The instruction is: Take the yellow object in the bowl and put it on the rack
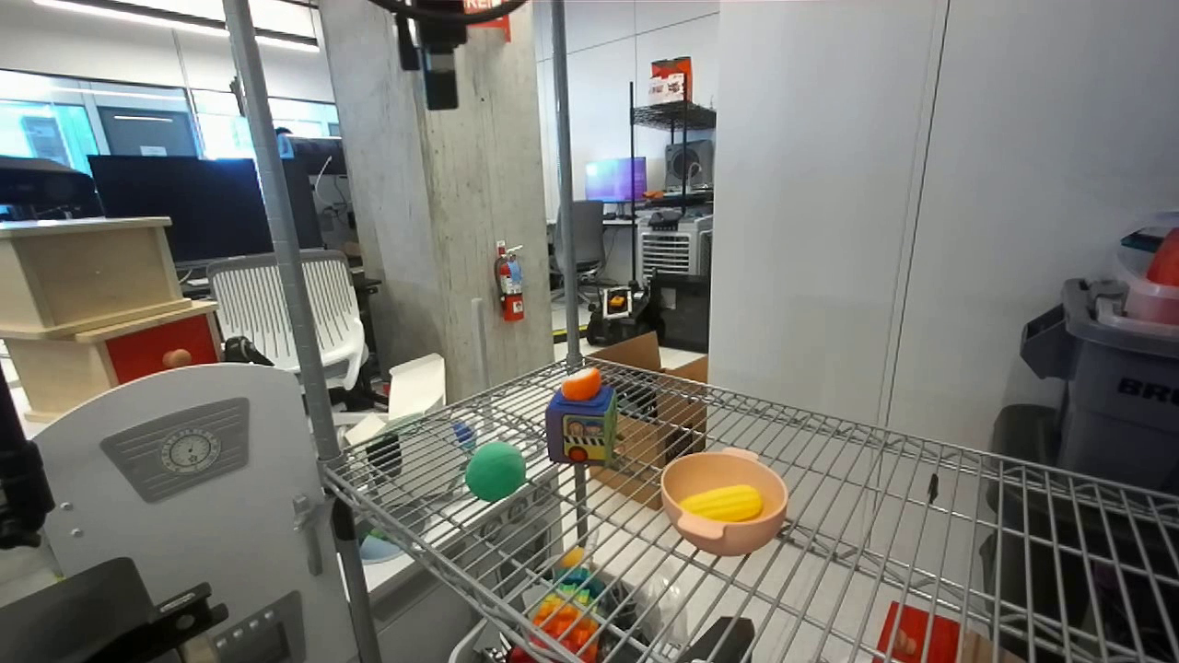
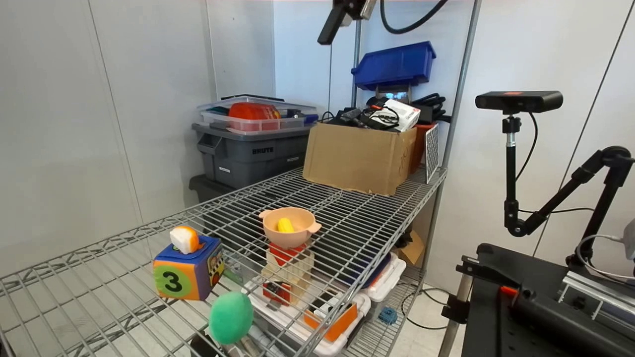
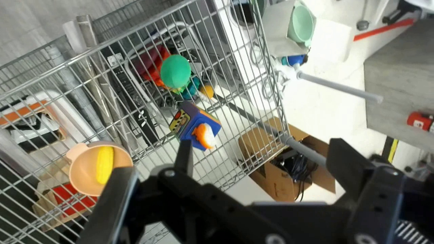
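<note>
The yellow object [image 1: 723, 504] lies inside the salmon-pink bowl [image 1: 717, 537] on the wire rack [image 1: 829, 548]. The yellow object shows in an exterior view [image 2: 285, 225] and in the wrist view [image 3: 104, 165], long and rounded. The bowl also shows in an exterior view [image 2: 287, 239] and in the wrist view [image 3: 78, 169], standing upright on the bars. My gripper [image 3: 260, 145] is open with nothing between its fingers. It hangs high above the rack, apart from the bowl; its fingers show at the top of both exterior views [image 1: 440, 81] [image 2: 331, 25]. In the wrist view the bowl is left of the fingers.
A multicoloured toy cube [image 1: 580, 425] with an orange and white piece [image 1: 581, 384] on top stands on the rack beside the bowl. A green ball [image 1: 496, 471] lies near it. Grey posts [image 1: 281, 212] rise at the corners. A cardboard box [image 2: 359, 158] sits at one end.
</note>
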Available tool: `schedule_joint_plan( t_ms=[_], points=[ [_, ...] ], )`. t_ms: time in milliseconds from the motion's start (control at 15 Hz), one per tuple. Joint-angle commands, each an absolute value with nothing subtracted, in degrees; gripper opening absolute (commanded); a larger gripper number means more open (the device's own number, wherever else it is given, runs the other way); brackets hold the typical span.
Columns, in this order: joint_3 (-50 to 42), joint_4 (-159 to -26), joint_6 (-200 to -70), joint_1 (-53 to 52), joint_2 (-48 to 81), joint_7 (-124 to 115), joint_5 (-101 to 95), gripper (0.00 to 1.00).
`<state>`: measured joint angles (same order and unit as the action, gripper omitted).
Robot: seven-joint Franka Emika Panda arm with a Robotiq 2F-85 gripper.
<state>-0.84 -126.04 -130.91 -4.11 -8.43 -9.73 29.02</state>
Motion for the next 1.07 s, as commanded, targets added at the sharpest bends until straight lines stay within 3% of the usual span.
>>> schedule_joint_plan(
  t_ms=[0,467,1000],
  points=[
    [-4.04,-117.34,-131.43,-0.62,1.15,-8.87,36.95,1.00],
    [-4.82,-97.26,-138.68,3.51,25.15,-19.78,46.34,1.00],
    [-8.75,-73.00,-137.71,2.26,49.07,-49.44,32.50,1.00]
  ],
)
